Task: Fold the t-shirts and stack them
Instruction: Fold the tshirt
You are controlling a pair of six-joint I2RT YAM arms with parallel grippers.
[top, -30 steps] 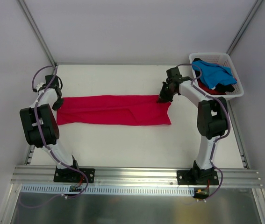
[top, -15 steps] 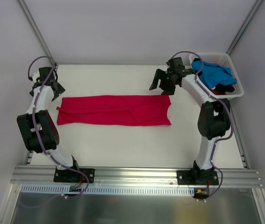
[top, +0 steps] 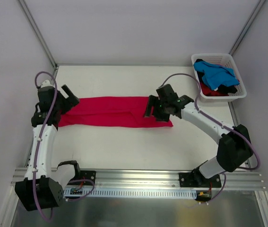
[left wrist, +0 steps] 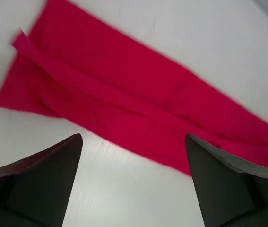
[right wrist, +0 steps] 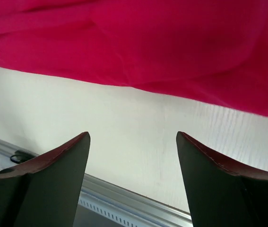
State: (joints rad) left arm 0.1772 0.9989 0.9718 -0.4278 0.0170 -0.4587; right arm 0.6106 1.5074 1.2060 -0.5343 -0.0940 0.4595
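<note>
A crimson-red t-shirt (top: pixel 108 112), folded into a long strip, lies flat across the middle of the table. My left gripper (top: pixel 69 100) hangs open over its left end, with nothing between the fingers (left wrist: pixel 39 184). In the left wrist view the red t-shirt (left wrist: pixel 138 99) runs diagonally beyond the open left gripper (left wrist: pixel 134 136). My right gripper (top: pixel 155 109) stands open over the shirt's right end. The right wrist view shows the red t-shirt (right wrist: pixel 148 42) above the empty open right gripper (right wrist: pixel 133 134), with bare table between the fingertips. More t-shirts, a blue one (top: pixel 215 74) on top, lie in the basket.
A white slatted basket (top: pixel 211 55) stands at the back right corner, with dark and red cloth under the blue shirt. An aluminium rail (top: pixel 138 177) runs along the table's near edge and shows in the right wrist view as the rail (right wrist: pixel 124 203).
Both grippers opened and let go of the red shirt's far corners. They rose towards the back, then came forward over the shirt's two ends. The shirt stayed flat.
</note>
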